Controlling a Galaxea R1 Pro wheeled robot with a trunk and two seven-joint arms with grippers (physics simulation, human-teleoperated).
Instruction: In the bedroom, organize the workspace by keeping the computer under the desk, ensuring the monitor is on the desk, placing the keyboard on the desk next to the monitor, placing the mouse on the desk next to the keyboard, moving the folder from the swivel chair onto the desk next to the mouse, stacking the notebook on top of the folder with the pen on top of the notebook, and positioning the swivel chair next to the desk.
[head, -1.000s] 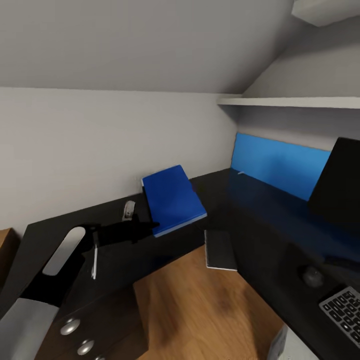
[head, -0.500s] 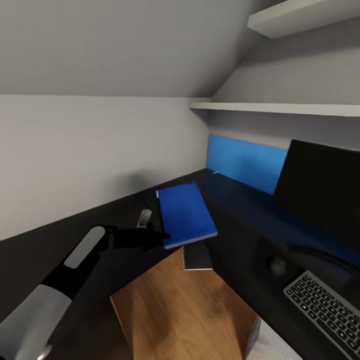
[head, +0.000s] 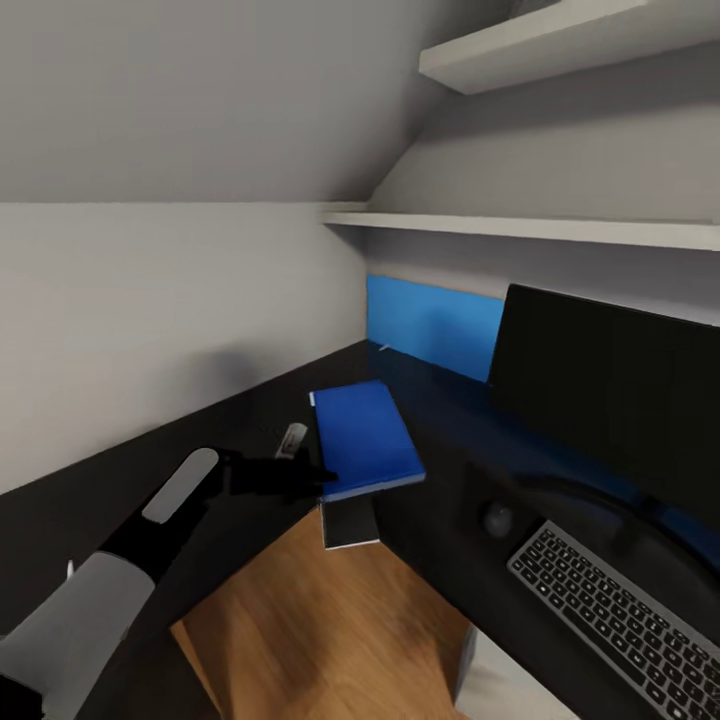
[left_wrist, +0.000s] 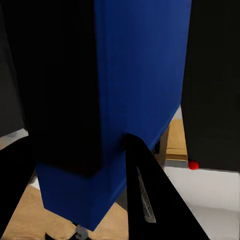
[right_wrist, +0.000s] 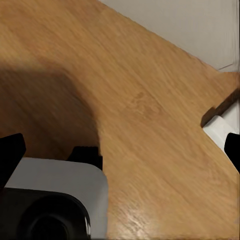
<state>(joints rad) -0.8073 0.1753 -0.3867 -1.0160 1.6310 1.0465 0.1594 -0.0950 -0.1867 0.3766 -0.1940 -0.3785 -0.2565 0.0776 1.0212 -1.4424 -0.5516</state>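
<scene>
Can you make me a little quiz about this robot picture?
1. True or false: the left hand is holding the blue folder.
2. What lies closest to the keyboard? A) mouse B) shelf C) notebook
3. Fill in: the monitor stands on the ____.

Key: 1 true; 2 A; 3 desk.
</scene>
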